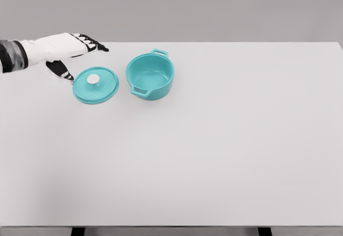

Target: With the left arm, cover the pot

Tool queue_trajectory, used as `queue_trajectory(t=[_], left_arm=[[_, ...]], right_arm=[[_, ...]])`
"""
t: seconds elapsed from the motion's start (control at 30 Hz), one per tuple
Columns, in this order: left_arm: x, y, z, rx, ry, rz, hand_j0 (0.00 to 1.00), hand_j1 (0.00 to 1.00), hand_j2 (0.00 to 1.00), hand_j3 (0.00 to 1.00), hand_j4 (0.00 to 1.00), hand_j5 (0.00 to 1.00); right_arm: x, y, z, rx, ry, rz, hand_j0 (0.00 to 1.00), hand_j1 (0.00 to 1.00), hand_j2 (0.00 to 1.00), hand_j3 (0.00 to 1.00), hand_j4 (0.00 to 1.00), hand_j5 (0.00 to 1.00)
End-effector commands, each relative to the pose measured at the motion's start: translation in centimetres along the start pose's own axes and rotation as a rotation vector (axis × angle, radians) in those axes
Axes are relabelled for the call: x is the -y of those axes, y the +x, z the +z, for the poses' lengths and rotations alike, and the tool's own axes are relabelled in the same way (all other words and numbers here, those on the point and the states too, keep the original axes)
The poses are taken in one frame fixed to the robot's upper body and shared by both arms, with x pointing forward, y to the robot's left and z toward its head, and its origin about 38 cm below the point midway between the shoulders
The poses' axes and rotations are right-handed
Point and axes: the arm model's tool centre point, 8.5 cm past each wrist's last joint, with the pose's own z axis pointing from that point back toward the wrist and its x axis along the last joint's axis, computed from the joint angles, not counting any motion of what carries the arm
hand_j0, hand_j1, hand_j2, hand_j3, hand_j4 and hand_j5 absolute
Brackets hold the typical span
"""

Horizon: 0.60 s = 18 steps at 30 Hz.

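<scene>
Teal pot (150, 75) sits uncovered in the upper left of the frame on the white table (214, 150), its lid (96, 85) flat just left. The left hand (68, 53) hovers beside the lid, fingers spread, holding nothing.

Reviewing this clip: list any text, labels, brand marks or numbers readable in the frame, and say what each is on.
None: no readable text, number or sign shows anywhere.
The teal pot, its lid with the pale knob, the white table and the left robot hand are all unmarked.
The black patches on the fingers are plain colour, not lettering.
</scene>
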Motion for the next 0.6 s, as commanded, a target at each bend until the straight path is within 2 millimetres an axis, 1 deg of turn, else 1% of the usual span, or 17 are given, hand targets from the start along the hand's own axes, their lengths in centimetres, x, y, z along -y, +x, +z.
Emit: queue_trajectory(t=[0.0,0.03,0.07,0.1,0.13,0.17,0.2,0.23,0.3,0.33,0.43,0.5,0.57], left_arm=[[3.8,-1.1,-1.3,-0.044,-0.112,0.052,1.0,1.0,1.0,1.0,1.0,1.0],[3.8,-2.3,-1.4,-0.036,-0.105,0.156,1.0,1.0,1.0,1.0,1.0,1.0],[3.7,-3.1,-1.6,-0.032,-0.126,0.193,1.0,1.0,1.0,1.0,1.0,1.0],[3.6,-3.8,-0.7,-0.053,-0.187,0.142,1.0,1.0,1.0,1.0,1.0,1.0],[3.6,-4.3,0.1,-0.071,-0.206,0.126,1.0,1.0,1.0,1.0,1.0,1.0],[3.7,-4.4,0.1,-0.075,-0.21,0.129,1.0,1.0,1.0,1.0,1.0,1.0],[3.6,-4.4,0.0,-0.074,-0.209,0.127,1.0,1.0,1.0,1.0,1.0,1.0],[3.4,-3.8,-0.9,-0.058,-0.207,0.126,1.0,1.0,1.0,1.0,1.0,1.0],[3.1,-3.7,-1.1,-0.059,-0.2,0.128,1.0,1.0,1.0,1.0,1.0,1.0],[3.0,-3.4,-1.7,-0.055,-0.199,0.133,1.0,1.0,1.0,1.0,1.0,1.0],[2.7,-2.9,-2.3,-0.049,-0.193,0.136,1.0,1.0,1.0,1.0,1.0,1.0],[2.6,-2.0,-3.5,-0.025,-0.188,0.136,1.0,1.0,1.0,1.0,1.0,1.0],[2.6,-1.8,-3.6,-0.022,-0.189,0.136,1.0,1.0,1.0,1.0,1.0,1.0]], right_arm=[[0.0,0.0,0.0,0.001,0.0,0.0,1.0,1.0,1.0,1.0,1.0,1.0],[0.0,0.0,0.0,0.0,0.0,0.0,1.0,1.0,1.0,1.0,1.0,1.0],[0.0,0.0,0.0,0.0,0.0,0.0,1.0,1.0,1.0,1.0,1.0,1.0],[0.0,0.0,0.0,0.0,0.0,0.0,1.0,1.0,1.0,1.0,1.0,1.0],[0.0,0.0,0.0,0.0,0.0,0.0,1.0,1.0,1.0,1.0,1.0,1.0],[0.0,0.0,0.0,0.0,0.0,0.0,1.0,1.0,1.0,1.0,1.0,1.0],[0.0,0.0,0.0,0.0,0.0,0.0,1.0,1.0,1.0,1.0,1.0,1.0],[0.0,0.0,0.0,0.0,0.0,0.0,1.0,1.0,1.0,1.0,1.0,1.0],[0.0,0.0,0.0,0.001,0.0,0.0,1.0,1.0,1.0,1.0,1.0,1.0],[0.0,0.0,0.0,0.0,0.0,0.0,1.0,1.0,1.0,1.0,1.0,1.0],[0.0,0.0,0.0,0.0,0.0,0.0,1.0,1.0,1.0,1.0,1.0,1.0],[0.0,0.0,0.0,0.001,0.0,0.0,1.0,1.0,1.0,1.0,1.0,1.0],[0.0,0.0,0.0,0.0,0.0,0.0,1.0,1.0,1.0,1.0,1.0,1.0]])
